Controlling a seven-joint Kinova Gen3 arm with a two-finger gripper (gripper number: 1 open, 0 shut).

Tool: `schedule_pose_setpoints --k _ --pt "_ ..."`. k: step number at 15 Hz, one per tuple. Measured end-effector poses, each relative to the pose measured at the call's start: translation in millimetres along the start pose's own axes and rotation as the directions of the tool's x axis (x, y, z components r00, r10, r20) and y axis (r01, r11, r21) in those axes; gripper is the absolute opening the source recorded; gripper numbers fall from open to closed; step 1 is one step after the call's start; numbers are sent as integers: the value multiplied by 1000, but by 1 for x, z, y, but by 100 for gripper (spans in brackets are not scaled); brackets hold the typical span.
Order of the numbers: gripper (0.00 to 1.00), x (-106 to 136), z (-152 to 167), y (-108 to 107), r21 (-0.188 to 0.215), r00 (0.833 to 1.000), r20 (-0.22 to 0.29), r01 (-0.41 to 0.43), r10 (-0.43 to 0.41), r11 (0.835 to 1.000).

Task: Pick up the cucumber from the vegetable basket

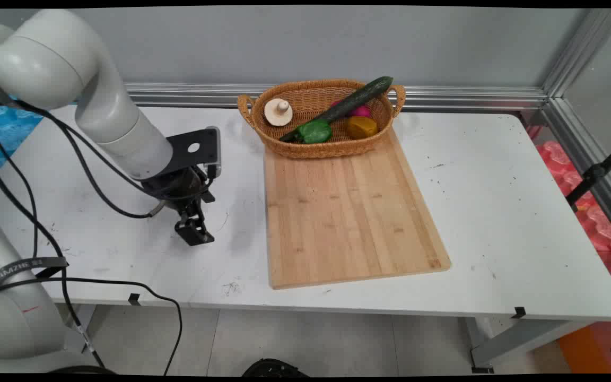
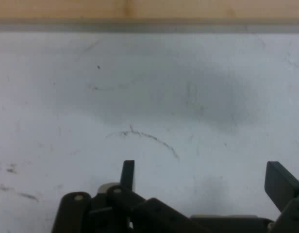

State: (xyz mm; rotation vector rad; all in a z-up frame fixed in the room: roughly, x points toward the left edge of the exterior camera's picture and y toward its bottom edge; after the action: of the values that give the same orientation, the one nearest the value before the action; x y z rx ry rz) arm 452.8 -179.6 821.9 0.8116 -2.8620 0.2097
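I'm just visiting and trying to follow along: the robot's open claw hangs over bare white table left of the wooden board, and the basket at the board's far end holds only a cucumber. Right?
Not quite. In the main view the basket holds more than the cucumber: a mushroom, a green pepper, a yellow piece and something pink. The rest stands: the open gripper hangs over bare table left of the board.

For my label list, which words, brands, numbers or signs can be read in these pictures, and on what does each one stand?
"SAMZHE": white letters on the black strap around the cables at the main view's lower left.
Nothing else reads: the basket, the board, the table and the gripper show no lettering. The hand view shows only scuff marks on the table, no text.
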Motion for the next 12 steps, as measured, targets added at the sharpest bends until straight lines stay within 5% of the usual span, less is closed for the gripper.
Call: schedule_pose_setpoints --k 6,12 --pt "100 37 1 -21 36 998 -70 8 -6 999" --pt "100 116 -9 -67 113 980 -199 -2 25 994"
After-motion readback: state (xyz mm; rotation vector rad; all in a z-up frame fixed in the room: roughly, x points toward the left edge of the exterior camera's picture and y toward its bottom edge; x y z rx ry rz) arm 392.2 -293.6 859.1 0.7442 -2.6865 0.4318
